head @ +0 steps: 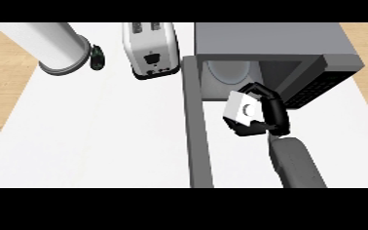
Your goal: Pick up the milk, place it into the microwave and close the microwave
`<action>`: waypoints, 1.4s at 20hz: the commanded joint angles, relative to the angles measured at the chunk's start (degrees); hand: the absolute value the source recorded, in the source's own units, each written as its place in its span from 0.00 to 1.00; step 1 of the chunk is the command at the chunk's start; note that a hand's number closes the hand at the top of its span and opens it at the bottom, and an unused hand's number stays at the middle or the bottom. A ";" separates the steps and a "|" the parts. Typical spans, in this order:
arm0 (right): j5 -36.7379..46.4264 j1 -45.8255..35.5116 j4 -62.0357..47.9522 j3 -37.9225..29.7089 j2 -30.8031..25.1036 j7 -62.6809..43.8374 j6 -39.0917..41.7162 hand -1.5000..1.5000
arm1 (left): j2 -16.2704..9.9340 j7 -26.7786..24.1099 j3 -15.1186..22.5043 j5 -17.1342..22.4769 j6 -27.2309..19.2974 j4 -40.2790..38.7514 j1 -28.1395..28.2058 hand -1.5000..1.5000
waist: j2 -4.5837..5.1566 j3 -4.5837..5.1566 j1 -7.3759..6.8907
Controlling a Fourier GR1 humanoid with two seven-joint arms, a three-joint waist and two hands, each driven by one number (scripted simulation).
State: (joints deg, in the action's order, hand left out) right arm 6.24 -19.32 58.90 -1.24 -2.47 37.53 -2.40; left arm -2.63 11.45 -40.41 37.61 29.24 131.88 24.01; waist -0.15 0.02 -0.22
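Right hand (267, 111) is gripping the milk (243, 108) at the microwave (287, 44) mouth; it's probably risking clipping the door (195, 126).

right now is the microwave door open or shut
Open. The door swings out toward the viewer at the left of the microwave, baring its cavity, and the right hand holds the milk at the opening.

The right forearm (296, 162) is a smooth, matte grey housing with a rounded, tapered profile, widest toward the lower edge of the view and narrowing at the wrist. No cables, screws or markings are visible on its surface. The right hand (271, 112) is glossy black, built of short, blocky segmented fingers and a thumb, joined to the forearm by a narrow black wrist section.
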 commanded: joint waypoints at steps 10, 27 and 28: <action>10.06 -23.89 -17.17 -0.91 0.48 -11.03 -14.68 1.00 | 2.44 -0.40 0.10 -1.12 0.78 2.87 0.76 0.00 | 0.40 -0.04 -1.57; 13.35 -40.08 -43.64 -8.72 -6.73 -4.24 -31.30 1.00 | -1.73 -1.33 0.95 -2.07 3.19 -6.19 -7.10 0.00 | 2.57 -0.14 -5.17; 13.63 -40.51 -43.57 -8.91 -8.60 -3.88 -32.04 1.00 | -1.55 -2.34 -0.09 -2.15 4.53 -6.41 -5.66 0.00 | 2.43 -0.11 -5.62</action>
State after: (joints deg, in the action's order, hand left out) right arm 19.70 -56.44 17.25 -8.20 -7.99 35.06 -28.38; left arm -4.27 10.24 -40.18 35.72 32.43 126.37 18.13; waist 1.96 -0.34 -4.53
